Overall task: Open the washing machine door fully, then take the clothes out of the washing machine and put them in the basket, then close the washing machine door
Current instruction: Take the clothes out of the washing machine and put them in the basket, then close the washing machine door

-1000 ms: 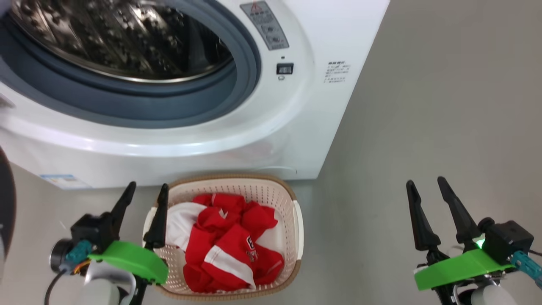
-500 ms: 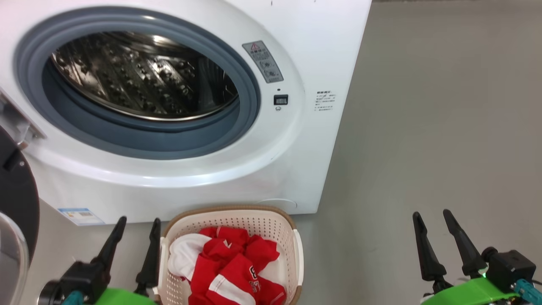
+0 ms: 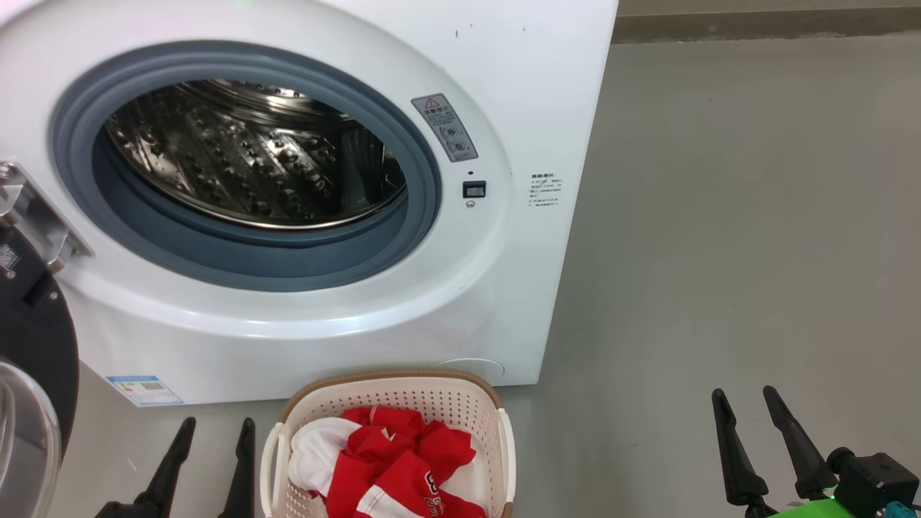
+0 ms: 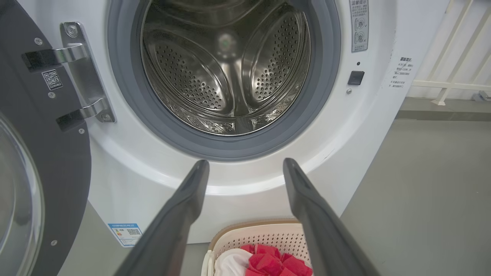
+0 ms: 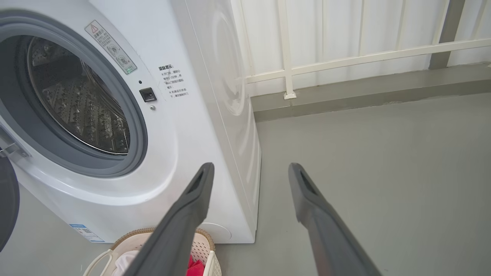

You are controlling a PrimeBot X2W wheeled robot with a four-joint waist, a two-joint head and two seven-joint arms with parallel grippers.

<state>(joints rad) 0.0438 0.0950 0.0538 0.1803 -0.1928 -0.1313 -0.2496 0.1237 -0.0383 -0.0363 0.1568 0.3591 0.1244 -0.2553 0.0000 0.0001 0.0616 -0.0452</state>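
The white washing machine [image 3: 532, 86] stands ahead with its steel drum [image 4: 226, 69] bare of clothes. Its black-rimmed door [image 3: 29, 338] hangs swung open at the far left, hinge [image 4: 82, 76] showing. On the floor in front sits the cream basket [image 3: 392, 392] holding the red and white clothes [image 3: 392, 460]. My left gripper [image 3: 216, 428] is open just left of the basket, nothing between its fingers. My right gripper [image 3: 745, 399] is open over bare floor at the lower right, well clear of the machine.
Grey floor [image 3: 755, 216] stretches to the right of the machine. A white railing and wall [image 5: 345, 57] run behind it, with a low grey kerb [image 5: 364, 96] along the floor edge.
The head camera has tilted up: the machine front and drum opening now sit lower in the picture, and the basket and both grippers have slid toward the bottom edge. Both grippers stay open.
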